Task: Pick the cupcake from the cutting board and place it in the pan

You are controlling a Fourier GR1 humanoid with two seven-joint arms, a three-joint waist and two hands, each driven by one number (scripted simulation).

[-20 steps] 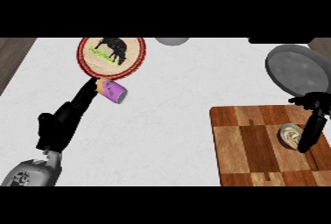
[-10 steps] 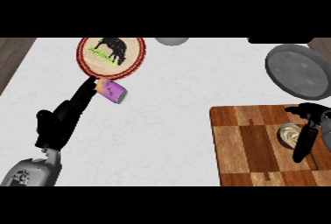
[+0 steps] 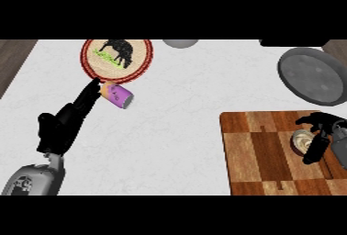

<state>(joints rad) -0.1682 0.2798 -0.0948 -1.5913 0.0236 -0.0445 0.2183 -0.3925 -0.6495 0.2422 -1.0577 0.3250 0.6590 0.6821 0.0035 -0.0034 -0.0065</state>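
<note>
the cupcake (image 3: 302, 141), pale with a cream top, sits on the wooden cutting board (image 3: 267, 156) near the board's right side, at the lower right of the head view. the right hand (image 3: 324, 133) is down over it at the view's right edge, fingers arched over the top of the cupcake and the thumb curving down along its right side, so the hand is cupped round the cupcake while it rests on the board; whether the fingers actually touch it cannot be made out. the pan (image 3: 313, 75), round and dark grey, lies on the white counter (image 3: 183, 119) beyond the board toward the upper right, apart from both board and hand. on the left, the left hand (image 3: 64, 124) stretches up from its grey forearm with straight, relaxed fingers holding nothing, the fingertips (image 3: 93, 86) reaching the lower rim of a round plate (image 3: 116, 58) with a red border and a dark animal picture. a small purple and orange can (image 3: 118, 95) lies on its side just beside those fingertips, right below the plate. a grey rounded object (image 3: 180, 43) shows partly at the counter's far edge.
</note>
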